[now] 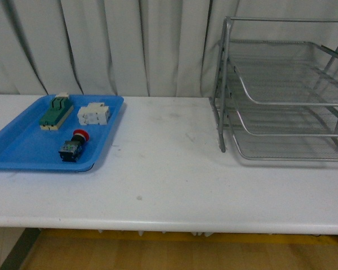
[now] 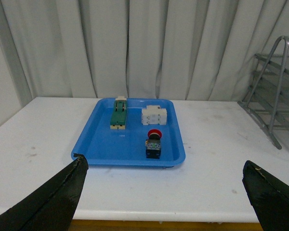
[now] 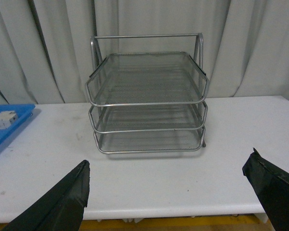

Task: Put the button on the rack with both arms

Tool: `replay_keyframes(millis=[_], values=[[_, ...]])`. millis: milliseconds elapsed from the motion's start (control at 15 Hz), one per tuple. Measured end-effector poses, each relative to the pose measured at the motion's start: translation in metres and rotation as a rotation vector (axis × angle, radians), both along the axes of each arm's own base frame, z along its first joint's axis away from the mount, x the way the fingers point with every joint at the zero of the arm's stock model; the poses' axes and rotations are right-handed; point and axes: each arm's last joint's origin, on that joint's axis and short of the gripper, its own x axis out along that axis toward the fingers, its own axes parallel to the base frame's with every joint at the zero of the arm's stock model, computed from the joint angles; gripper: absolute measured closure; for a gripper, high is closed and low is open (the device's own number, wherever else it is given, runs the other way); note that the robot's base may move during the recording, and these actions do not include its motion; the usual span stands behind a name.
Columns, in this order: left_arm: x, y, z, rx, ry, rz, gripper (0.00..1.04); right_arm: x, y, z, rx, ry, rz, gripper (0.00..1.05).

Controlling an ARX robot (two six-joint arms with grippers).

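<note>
While the button [image 1: 72, 146] lies in the blue tray [image 1: 11, 143] at the middle left of the front view, the rack [image 1: 281, 104] stands well apart from it at the upper right, cut off by the right edge of the frame. Both rest on the white counter [image 1: 169, 174], with a pale curtain [image 1: 129, 45] hanging behind.

The button sits in the near right part of the tray, with its red cap toward the curtain and its dark body toward the tray's near rim. Beyond it are 2 other parts. A green-and-cream switch block [image 1: 55, 111] is toward the tray's far left, and a white blocky component [image 1: 93, 115] lies just beside that, to its right. The button touches neither.

The rack has 3 wire-mesh trays stacked in a silver frame, and no object shows in them.

In the left wrist view the left fingers [image 2: 53, 202] are spread wide, gripping nothing, with the tray and button ahead of them. In the right wrist view the right fingers [image 3: 58, 202] are likewise wide apart and hold nothing, facing the rack's open front.
</note>
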Motion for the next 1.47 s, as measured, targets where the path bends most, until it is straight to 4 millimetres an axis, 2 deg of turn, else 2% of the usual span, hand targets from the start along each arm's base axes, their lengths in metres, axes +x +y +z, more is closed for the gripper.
replay_keyframes(millis=[1333, 1467], values=[[0.000, 0.000, 0.000, 0.000, 0.000, 0.000, 0.07, 0.000, 0.000, 0.000, 0.000, 0.000, 0.000, 0.06], [0.000, 0.000, 0.000, 0.000, -0.001, -0.001, 0.07, 0.008, -0.008, 0.011, 0.108, -0.082, 0.099, 0.06]])
